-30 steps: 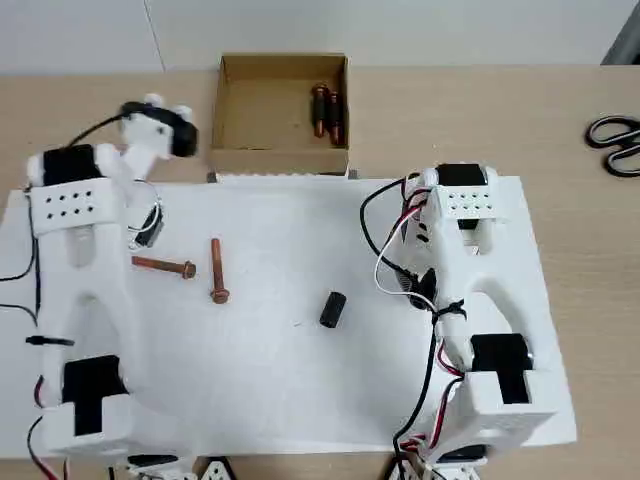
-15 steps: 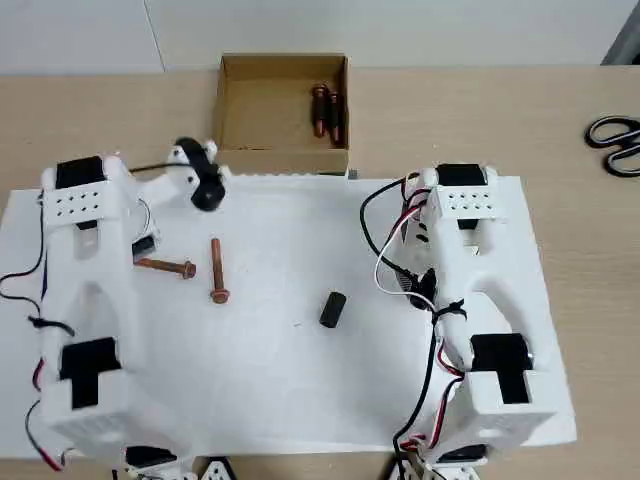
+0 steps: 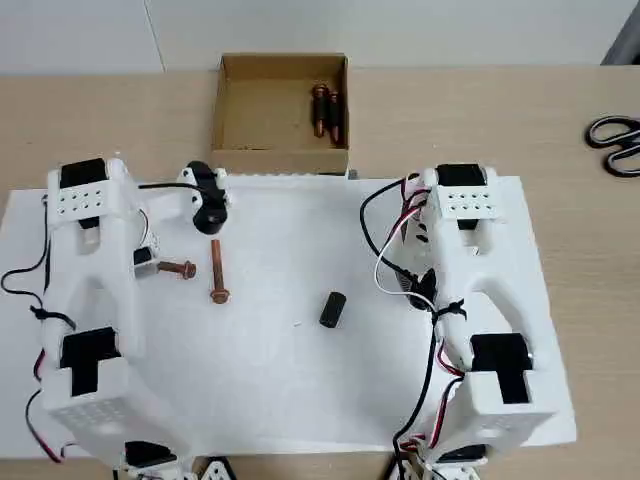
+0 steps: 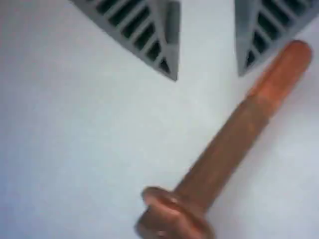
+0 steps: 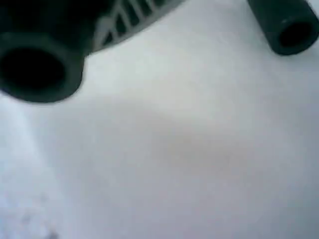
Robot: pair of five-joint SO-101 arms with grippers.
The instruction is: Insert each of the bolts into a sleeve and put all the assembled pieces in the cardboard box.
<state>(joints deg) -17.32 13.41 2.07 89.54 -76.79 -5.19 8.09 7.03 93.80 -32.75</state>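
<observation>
Swinging back from the cardboard box (image 3: 214,108), the left gripper (image 4: 207,70) has dropped over the nearer of two loose bolts. Its jaws stand well apart and hold nothing. The first bolt (image 4: 227,142) lies flat on the white foam sheet (image 3: 280,400), its plain end just beside one ribbed fingertip (image 4: 249,45), its flanged head farther off. The second bolt (image 3: 216,270) lies close by, its shank pointing toward the box's left front corner. Two assembled pieces (image 3: 327,110) lie inside the box against its right wall. A loose sleeve (image 3: 332,309) rests on the foam well out from the box's front right corner. The right gripper (image 5: 124,20) is clamped on a held sleeve (image 5: 35,69), raised off the foam.
</observation>
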